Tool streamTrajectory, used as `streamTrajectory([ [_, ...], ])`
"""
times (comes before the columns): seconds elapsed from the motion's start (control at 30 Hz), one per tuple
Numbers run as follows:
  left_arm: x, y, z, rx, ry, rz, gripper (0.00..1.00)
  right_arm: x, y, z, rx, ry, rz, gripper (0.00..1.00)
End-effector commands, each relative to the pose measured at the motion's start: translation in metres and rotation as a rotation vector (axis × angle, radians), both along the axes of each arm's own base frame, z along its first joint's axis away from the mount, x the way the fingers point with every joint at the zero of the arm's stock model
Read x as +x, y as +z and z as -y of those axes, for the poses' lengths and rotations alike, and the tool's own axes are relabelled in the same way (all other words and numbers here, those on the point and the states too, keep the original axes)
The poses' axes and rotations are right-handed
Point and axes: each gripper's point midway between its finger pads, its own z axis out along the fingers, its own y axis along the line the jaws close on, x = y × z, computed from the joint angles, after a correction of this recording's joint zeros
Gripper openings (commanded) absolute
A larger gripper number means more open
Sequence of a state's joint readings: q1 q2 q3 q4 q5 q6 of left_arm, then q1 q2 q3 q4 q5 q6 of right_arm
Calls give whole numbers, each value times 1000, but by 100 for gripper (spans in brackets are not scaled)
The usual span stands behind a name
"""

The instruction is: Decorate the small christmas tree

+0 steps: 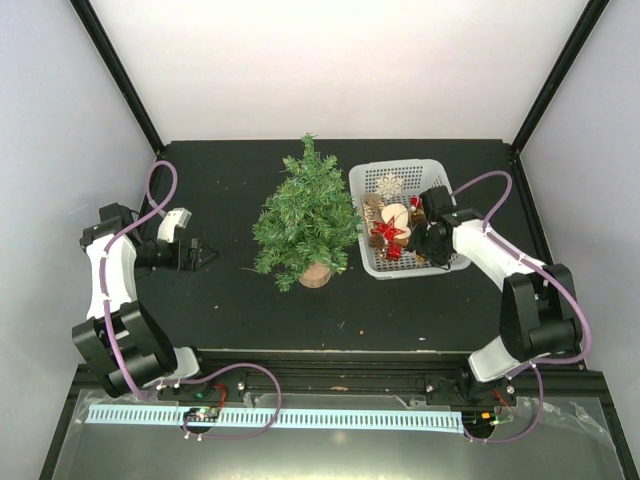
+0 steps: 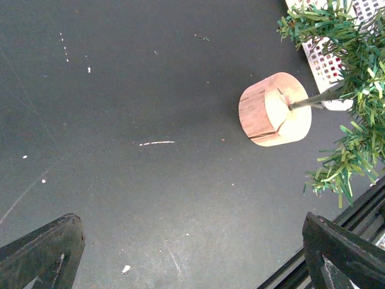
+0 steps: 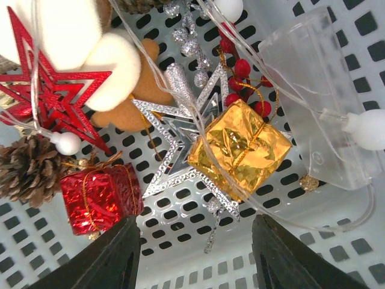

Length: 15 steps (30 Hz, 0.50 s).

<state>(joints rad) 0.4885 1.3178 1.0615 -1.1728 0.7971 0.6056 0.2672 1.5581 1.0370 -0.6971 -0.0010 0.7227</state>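
Note:
The small christmas tree (image 1: 307, 215) stands upright mid-table on its round tan base (image 1: 315, 274). The base (image 2: 275, 109) and some branches (image 2: 355, 90) also show in the left wrist view. My left gripper (image 1: 205, 255) is open and empty, well above the table left of the tree; it shows in its own view too (image 2: 191, 223). My right gripper (image 1: 432, 243) is half open inside the white basket (image 1: 400, 165). Its jaws (image 3: 194, 226) stand apart just short of a gold gift box (image 3: 239, 149), a silver star (image 3: 180, 144) and a red gift box (image 3: 99, 198), touching none.
The basket also holds a red star (image 3: 54, 99), a pine cone (image 3: 27, 171), red berries (image 3: 240, 78), a clear light-string box (image 3: 313, 90) and a silver snowflake (image 1: 389, 186). It stands right beside the tree. A metal rail (image 1: 330, 360) runs along the table's near edge.

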Motion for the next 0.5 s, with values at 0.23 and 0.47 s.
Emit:
streamTrajectory([
  [0.23,2,5,6,-12,-18,53,99,-91,3,-4,74,35,-53,54],
  [0.47,3,10,9,-44,-20,62,99,-148,-13,-55,81,234,-129,55],
])
